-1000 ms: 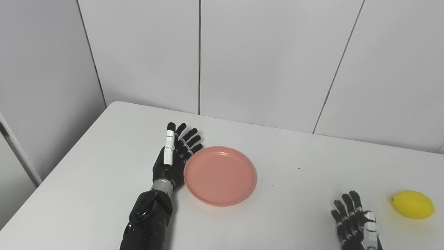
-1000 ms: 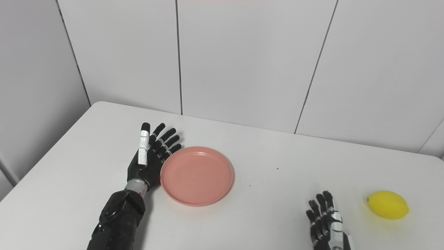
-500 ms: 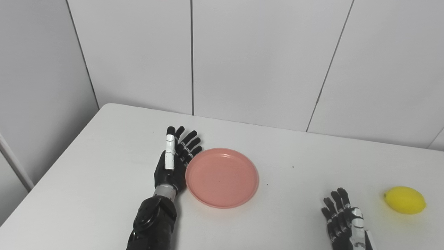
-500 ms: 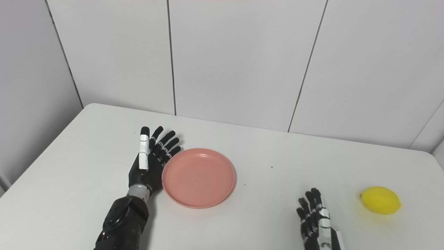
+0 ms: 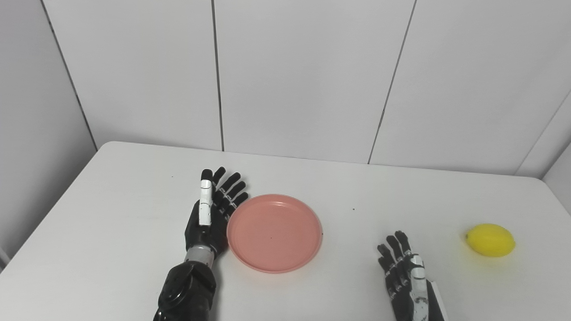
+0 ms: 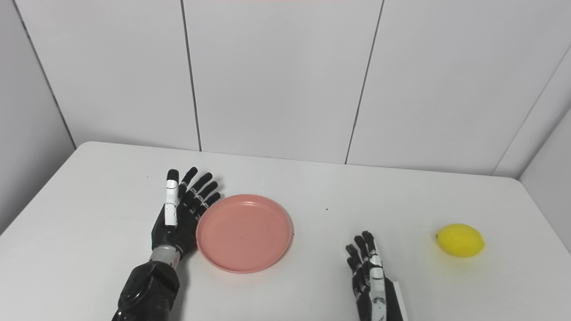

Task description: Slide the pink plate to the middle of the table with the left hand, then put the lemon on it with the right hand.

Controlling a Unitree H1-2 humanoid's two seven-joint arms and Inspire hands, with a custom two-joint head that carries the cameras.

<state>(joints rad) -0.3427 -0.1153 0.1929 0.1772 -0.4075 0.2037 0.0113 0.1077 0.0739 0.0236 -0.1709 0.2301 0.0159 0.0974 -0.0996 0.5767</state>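
Note:
The round pink plate (image 5: 274, 232) lies flat on the white table (image 5: 111, 223), a little left of its middle. My left hand (image 5: 212, 209) stands on edge against the plate's left rim, open, fingers straight and pointing away from me. The yellow lemon (image 5: 490, 240) rests on the table far to the right. Near the front edge my right hand (image 5: 403, 278) is open with fingers spread, holding nothing, well left of the lemon and right of the plate.
Grey wall panels rise right behind the table's far edge. The table's right edge runs just past the lemon. Bare tabletop lies between the plate and the lemon.
The camera has swung to the right, shifting the whole picture left. My left hand and the plate have edged slightly rightward on the table; the lemon has stayed put.

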